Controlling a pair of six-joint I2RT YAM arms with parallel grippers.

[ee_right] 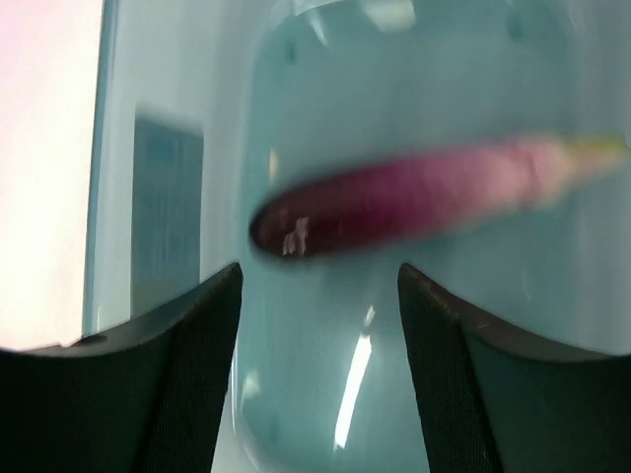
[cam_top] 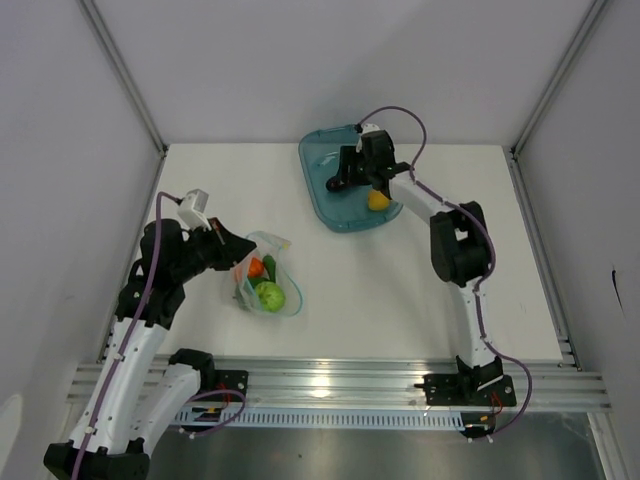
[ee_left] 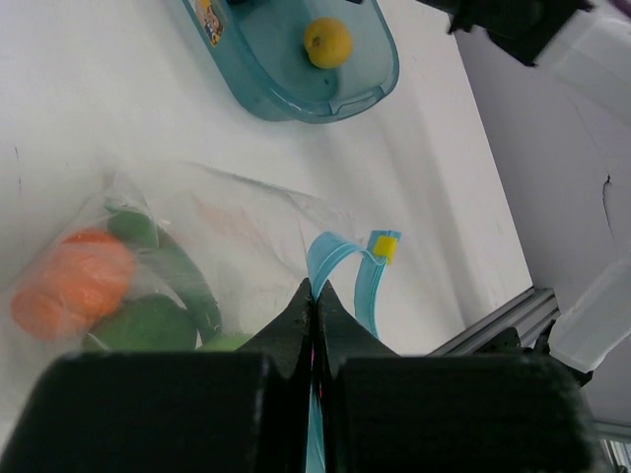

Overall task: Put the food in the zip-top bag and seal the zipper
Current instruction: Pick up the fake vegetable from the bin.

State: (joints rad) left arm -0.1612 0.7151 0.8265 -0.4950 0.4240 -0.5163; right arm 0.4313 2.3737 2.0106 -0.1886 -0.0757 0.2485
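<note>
Fig.: L claw [ee_left: 314,296] clenched on bag [ee_left: 246,212] rim, desk [cam_top: 400,290] near-left; R claw [ee_right: 317,274] released over eggplant [ee_right: 414,202] in tray [cam_top: 318,172], which it should straddle mid-body, crosswise, before closing.

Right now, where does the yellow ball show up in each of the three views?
Top external: the yellow ball lies upper centre, at the near right end of the teal tray.
Left wrist: top centre, lying in the tray.
Right wrist: not in it; only the eggplant shows there, blurred against the tray.
Shared landmark: the teal tray, seen in all three views.
</note>
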